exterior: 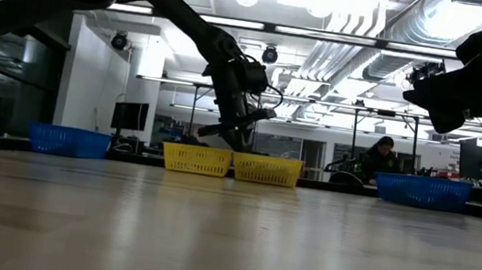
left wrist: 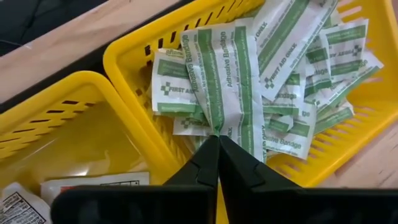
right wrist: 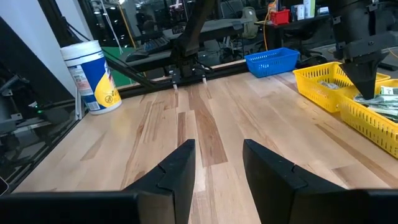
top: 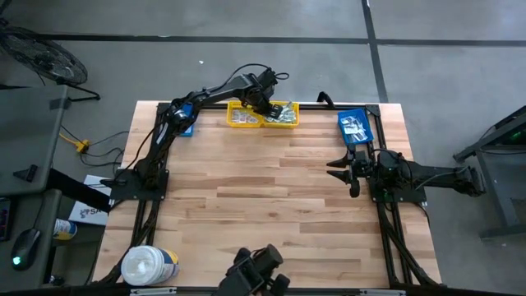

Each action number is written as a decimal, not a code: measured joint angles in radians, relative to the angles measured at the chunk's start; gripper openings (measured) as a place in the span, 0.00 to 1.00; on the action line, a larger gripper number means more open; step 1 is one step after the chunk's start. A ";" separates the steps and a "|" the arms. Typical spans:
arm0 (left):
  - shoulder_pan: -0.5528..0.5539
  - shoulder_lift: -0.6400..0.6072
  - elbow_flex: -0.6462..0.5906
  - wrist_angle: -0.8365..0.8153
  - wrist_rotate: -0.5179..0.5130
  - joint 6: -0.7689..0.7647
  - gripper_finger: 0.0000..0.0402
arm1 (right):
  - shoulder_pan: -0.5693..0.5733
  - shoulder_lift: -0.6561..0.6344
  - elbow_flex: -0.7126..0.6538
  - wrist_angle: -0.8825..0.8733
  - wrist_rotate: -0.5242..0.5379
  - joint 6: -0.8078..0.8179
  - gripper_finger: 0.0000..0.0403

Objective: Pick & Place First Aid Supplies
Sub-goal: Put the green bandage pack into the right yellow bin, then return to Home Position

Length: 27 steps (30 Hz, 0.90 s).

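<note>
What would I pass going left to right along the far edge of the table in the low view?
Blue plastic bin → first yellow plastic bin → second yellow plastic bin, with the left tool just above where the two yellow bins meet → second blue plastic bin.

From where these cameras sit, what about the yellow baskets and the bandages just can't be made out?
- Low view: the yellow bins show only their walls, so their contents are hidden.
- High view: the bandage packets are too small to count, and the left arm covers part of them.
- Left wrist view: the left gripper hides the packet edge at its tips, so whether it is pinched is unclear.
- Right wrist view: the picture's edge cuts off the nearer yellow bin.
</note>
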 joint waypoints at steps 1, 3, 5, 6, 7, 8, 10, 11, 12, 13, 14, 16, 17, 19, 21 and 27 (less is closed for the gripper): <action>0.000 0.000 0.000 0.000 0.000 0.000 0.02 | 0.000 0.000 0.000 0.000 0.000 0.000 0.32; 0.000 0.000 0.000 0.000 0.004 0.002 0.05 | 0.000 0.000 0.000 0.000 0.000 0.000 0.32; 0.000 0.000 0.000 0.000 0.011 0.014 0.10 | 0.000 0.000 0.000 0.000 0.000 0.000 0.32; -0.001 0.000 0.000 0.000 0.012 0.017 0.12 | 0.000 0.000 0.000 0.000 0.000 0.000 0.32; -0.002 0.000 0.000 0.000 0.014 0.019 0.15 | 0.000 0.000 0.000 0.000 0.000 0.000 0.32; -0.002 0.000 0.000 0.000 0.022 0.019 0.18 | 0.000 0.000 0.000 0.000 0.000 0.000 0.32; -0.001 0.000 0.011 -0.015 0.044 0.021 0.24 | 0.000 0.000 0.000 0.000 0.000 0.000 0.32; -0.002 0.000 0.023 -0.030 0.052 0.028 0.26 | 0.000 0.000 0.000 0.000 0.000 0.000 0.32; -0.003 0.000 0.036 -0.041 0.055 0.036 0.29 | 0.000 0.000 0.000 0.000 0.000 0.000 0.32; -0.007 -0.001 0.048 -0.045 0.052 0.045 0.30 | 0.000 0.000 0.000 0.000 0.000 0.000 0.32; -0.011 -0.002 0.062 -0.053 0.039 0.048 0.32 | 0.000 0.000 0.000 0.000 0.000 0.000 0.32; -0.021 -0.002 0.101 -0.088 0.018 0.055 0.34 | 0.000 0.000 0.000 0.000 0.000 0.000 0.32; -0.028 -0.002 0.122 -0.101 0.007 0.062 0.34 | 0.000 0.000 0.000 0.000 0.000 0.000 0.32; -0.042 -0.002 0.163 -0.113 -0.008 0.077 0.35 | 0.000 0.000 0.000 0.000 0.000 0.000 0.32; -0.057 -0.002 0.201 -0.146 -0.018 0.103 0.35 | 0.000 0.000 0.000 0.000 0.000 0.000 0.32; -0.123 -0.018 0.287 -0.250 -0.144 0.204 0.35 | 0.000 0.000 0.000 0.000 0.000 0.000 0.32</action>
